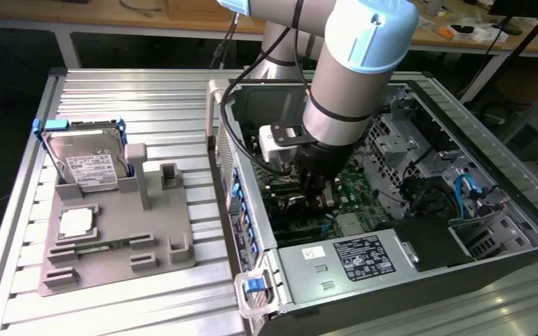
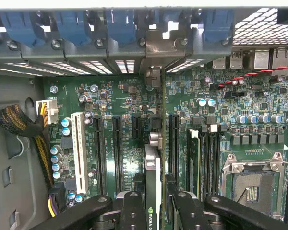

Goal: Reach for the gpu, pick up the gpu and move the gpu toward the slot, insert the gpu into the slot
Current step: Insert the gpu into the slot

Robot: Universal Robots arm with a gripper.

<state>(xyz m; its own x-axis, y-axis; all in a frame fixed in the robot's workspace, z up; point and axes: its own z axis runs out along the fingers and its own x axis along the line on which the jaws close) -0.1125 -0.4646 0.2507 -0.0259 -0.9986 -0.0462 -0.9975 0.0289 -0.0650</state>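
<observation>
- My arm reaches down into an open computer case (image 1: 493, 269) lying on its side on a ribbed metal table (image 1: 129, 87), at the exterior view's right.
- The arm's lower end sits deep between the case walls, with the metal drive cages near it and little open room on either side.
- Through the wrist camera, my gripper (image 2: 153, 203) is closed on the gpu (image 2: 152, 167), which I see edge-on as a thin upright card between the two black fingers (image 2: 133, 211).
- The gpu stands over the green motherboard (image 2: 110, 103), its far end reaching the case's rear wall under blue clips (image 2: 120, 24).
- It runs parallel between long dark connectors close on each side.
- I cannot tell whether the card is seated in the slot beneath it.
- Outside the case, a grey fixture (image 1: 120, 241) holds a silver hard drive (image 1: 87, 161).
</observation>
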